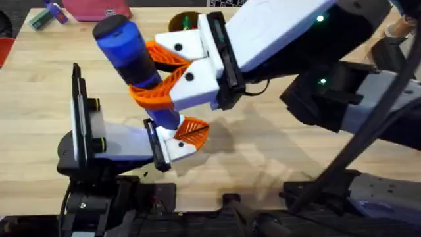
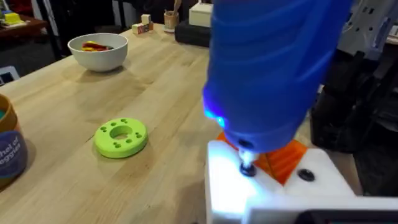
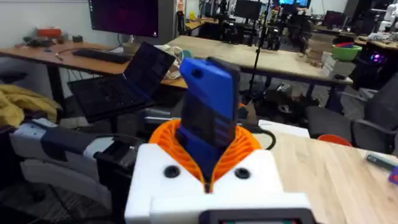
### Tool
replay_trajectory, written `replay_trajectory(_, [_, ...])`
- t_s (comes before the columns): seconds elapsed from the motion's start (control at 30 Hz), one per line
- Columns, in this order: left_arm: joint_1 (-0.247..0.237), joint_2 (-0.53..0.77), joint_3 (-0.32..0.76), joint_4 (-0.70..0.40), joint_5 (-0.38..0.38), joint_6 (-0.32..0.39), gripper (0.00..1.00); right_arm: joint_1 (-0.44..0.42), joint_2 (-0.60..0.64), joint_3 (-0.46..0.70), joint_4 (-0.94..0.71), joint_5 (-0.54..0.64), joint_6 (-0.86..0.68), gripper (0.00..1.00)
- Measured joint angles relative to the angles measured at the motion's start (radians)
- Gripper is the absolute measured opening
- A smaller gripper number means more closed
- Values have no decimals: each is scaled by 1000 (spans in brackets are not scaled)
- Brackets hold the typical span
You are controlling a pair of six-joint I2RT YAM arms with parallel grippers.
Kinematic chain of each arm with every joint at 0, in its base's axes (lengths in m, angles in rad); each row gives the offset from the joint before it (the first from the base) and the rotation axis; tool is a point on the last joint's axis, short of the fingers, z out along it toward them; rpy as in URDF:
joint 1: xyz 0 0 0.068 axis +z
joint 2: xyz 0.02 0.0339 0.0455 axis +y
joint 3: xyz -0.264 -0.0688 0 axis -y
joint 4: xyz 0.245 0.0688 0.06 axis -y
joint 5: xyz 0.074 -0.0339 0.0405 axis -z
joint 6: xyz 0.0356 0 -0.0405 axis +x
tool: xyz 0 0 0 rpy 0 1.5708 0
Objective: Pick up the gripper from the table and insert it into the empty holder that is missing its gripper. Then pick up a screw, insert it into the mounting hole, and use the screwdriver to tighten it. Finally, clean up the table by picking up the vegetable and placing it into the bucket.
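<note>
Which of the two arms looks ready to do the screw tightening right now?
The right. Its claw is clamped on the blue screwdriver, and the tip sits on a screw in the white holder, beside the orange gripper. That holder is the left arm's own claw, which probably just needs steadying.

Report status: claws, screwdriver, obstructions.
Right claw shut on screwdriver, tip down at the screw in the holder. Left claw: state unclear. Green disc sits beside, apart; nothing obstructing.

Open tabletop (image 2: 155,81) around green disc (image 2: 121,137) and white bowl (image 2: 98,51); bucket (image 2: 11,149) seemingly at its edge.
</note>
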State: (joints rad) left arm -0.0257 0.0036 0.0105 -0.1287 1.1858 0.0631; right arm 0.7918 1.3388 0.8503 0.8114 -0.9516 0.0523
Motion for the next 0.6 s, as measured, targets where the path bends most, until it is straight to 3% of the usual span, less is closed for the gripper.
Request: replay_trajectory(0.6, [0,0,0,0,0,0,6,0,3,-1,-1,-8,0,24])
